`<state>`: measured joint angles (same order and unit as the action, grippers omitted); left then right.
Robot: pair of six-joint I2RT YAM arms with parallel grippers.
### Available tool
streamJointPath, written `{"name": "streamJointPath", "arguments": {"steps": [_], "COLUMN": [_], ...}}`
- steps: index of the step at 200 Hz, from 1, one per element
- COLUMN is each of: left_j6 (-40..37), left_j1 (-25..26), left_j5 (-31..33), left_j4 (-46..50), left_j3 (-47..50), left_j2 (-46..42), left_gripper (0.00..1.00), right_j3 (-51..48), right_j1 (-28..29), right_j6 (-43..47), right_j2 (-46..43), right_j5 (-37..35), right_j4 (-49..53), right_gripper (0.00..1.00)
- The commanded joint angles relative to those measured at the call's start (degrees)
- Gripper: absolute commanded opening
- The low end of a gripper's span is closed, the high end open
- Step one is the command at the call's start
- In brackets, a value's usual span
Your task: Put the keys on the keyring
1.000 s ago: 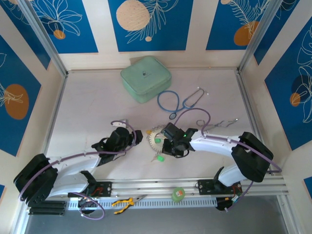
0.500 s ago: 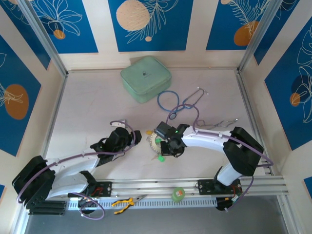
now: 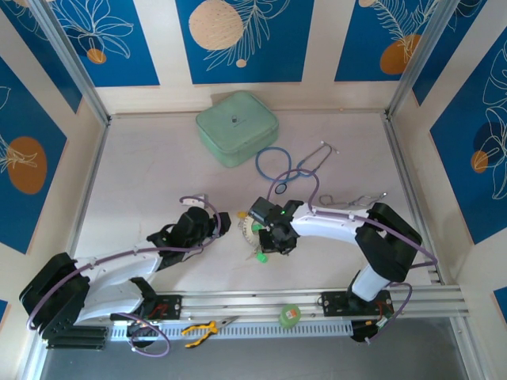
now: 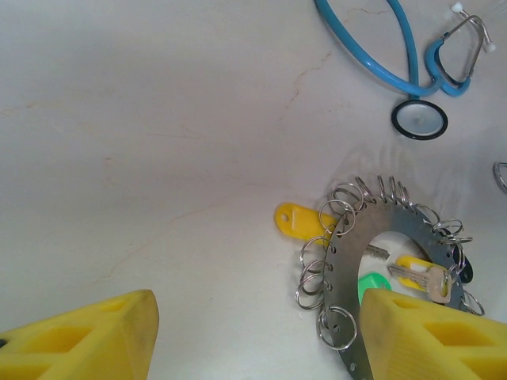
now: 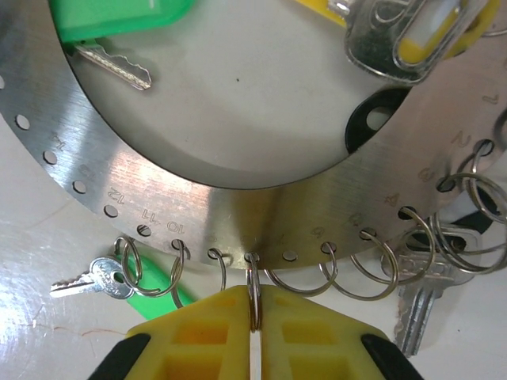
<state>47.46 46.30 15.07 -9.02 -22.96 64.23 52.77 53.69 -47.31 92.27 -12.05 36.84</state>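
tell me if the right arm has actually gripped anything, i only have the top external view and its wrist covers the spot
Observer: Yes, the right fingers are shut on one small split ring hanging from the keyring.
Operator: is the left arm pinning the keyring
Observer: No, the left fingers are open, gripping nothing; the keyring's edge is beside one.
Operator: what's in the keyring's middle
Observer: A green-tagged key lies in the hole.
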Motion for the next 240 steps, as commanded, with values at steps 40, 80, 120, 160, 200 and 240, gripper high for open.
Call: {"name": "streamJointPath", "arguments": {"steps": [40, 80, 120, 160, 200, 240], "left_j6": [-0.91, -0.89, -1.29, -9.92, -32.84, -59.87], "left_j1": [0.72, 0.72, 0.77, 0.81, 0.82, 0.76], "left_j5": [-0.66, -0.66, -0.66, -1.43, -3.22, -9.16], "left_j4": [-1.08, -1.18, -0.78, -4.22, -8.79, -10.81], "left_j3": [-0.86, -0.94, -0.92, -0.04, -1.74, -3.78], "left_j2": [0.36, 0.37, -0.21, -4.11, -9.75, -10.91], "left_gripper": [0.67, 0.67, 0.67, 0.68, 0.64, 0.41], "right_j3": [1.59, 2.07, 2.0, -0.3, -8.34, -12.65], "right_j1": [0.35, 0.36, 0.4, 3.7, 2.5, -8.16], "right_j6": [0.6, 0.99, 1.17, 7.16, 29.76, 46.56], "right_j2": [1.85, 2.3, 1.81, -5.61, -20.37, -31.08], "right_j5": [-0.91, -1.5, -2.4, -11.63, -10.64, 8.68], "right_j4": [1.13, 1.04, 0.73, -2.46, -21.12, -33.6], "right_gripper": [0.16, 0.13, 0.0, 0.0, 0.0, 0.0]}}
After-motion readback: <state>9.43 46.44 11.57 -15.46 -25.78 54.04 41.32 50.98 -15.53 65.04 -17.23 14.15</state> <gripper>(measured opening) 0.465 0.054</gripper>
